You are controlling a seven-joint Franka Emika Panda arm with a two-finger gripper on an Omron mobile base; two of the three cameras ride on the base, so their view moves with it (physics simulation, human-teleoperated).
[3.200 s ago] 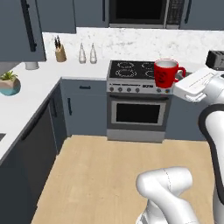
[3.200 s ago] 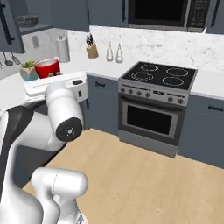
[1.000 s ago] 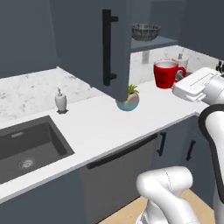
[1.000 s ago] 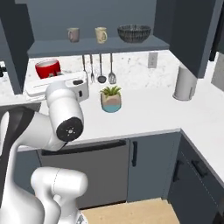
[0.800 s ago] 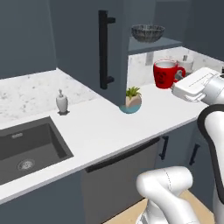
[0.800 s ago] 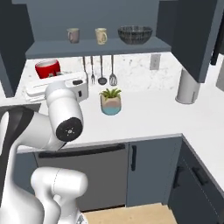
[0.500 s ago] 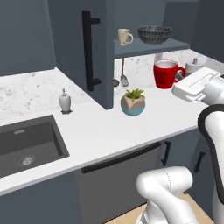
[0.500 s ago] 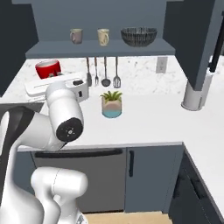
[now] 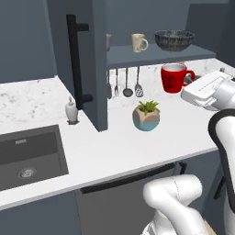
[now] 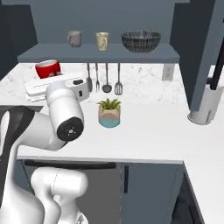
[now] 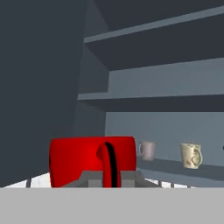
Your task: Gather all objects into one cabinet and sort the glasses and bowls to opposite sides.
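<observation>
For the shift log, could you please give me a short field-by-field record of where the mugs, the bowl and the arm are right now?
cabinet: door open, items on its lowest shelf
grey-brown mug: on that shelf, left end
cream mug: on that shelf, beside the grey-brown mug
bowl: on that shelf, right of the mugs
red mug: held by its handle, above the counter, below the shelf
gripper: fingers shut on the red mug's handle
potted plant: on the counter

Grey-brown mug point(image 9: 108, 41) mostly hidden behind cabinet door point(image 9: 98, 64); pincer fingertips unseen.
</observation>
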